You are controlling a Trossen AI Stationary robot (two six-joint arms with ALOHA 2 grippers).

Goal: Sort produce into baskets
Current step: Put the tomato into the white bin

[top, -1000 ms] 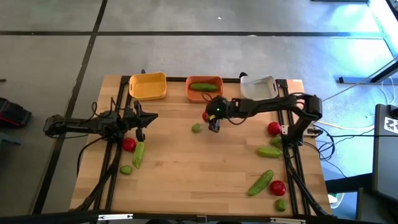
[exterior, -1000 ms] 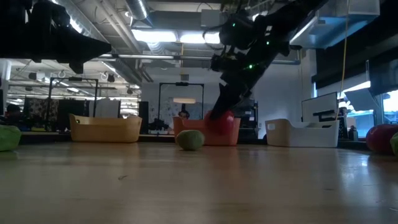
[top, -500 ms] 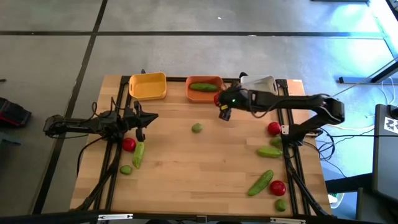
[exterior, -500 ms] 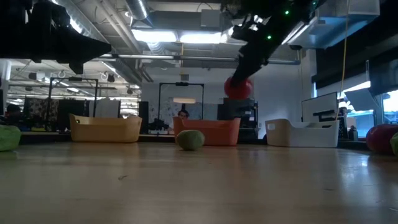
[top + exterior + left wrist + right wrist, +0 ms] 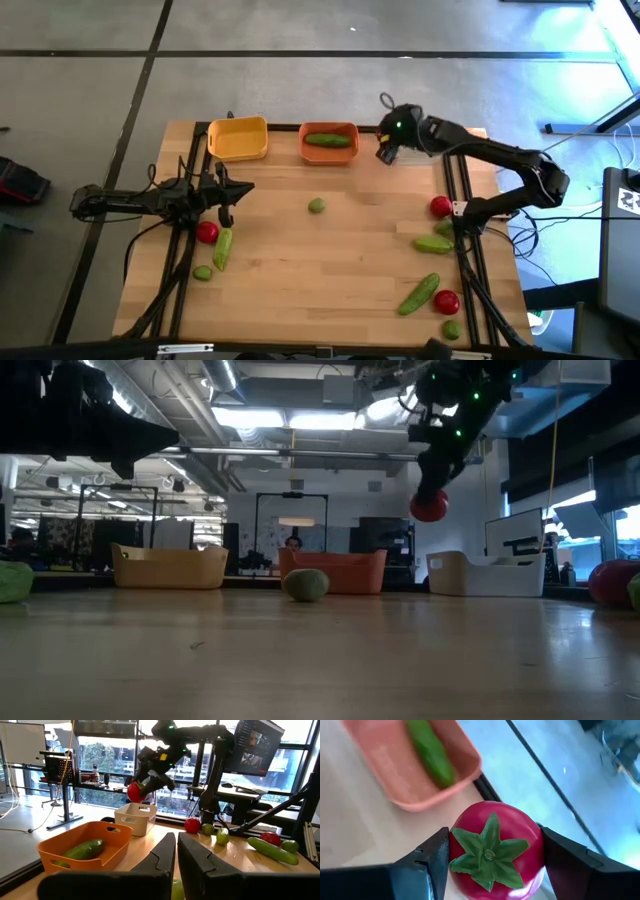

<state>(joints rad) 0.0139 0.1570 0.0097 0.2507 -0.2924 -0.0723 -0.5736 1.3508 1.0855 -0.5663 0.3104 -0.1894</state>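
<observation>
My right gripper is shut on a red tomato, high above the table's far side, between the orange basket and the white basket. The orange basket holds one green cucumber. The yellow basket stands at the far left. A lime rests on the table's middle. My left gripper waits shut over the left side, holding nothing. My right gripper pinches the tomato by two opposite sides between its two fingers. The green stem star faces back toward the wrist. The fingers slant downward from the table's right. The tomato hangs lifted clear, well above the baskets' rims.
Near the left arm lie a tomato, a cucumber and a lime. Along the right side lie a tomato, a cucumber, another cucumber, a tomato and a lime.
My right gripper has carried the tomato from low over the table's middle up and toward the far right, past the orange basket toward the white one, tipping less steeply downward. It has stayed shut on the tomato.
</observation>
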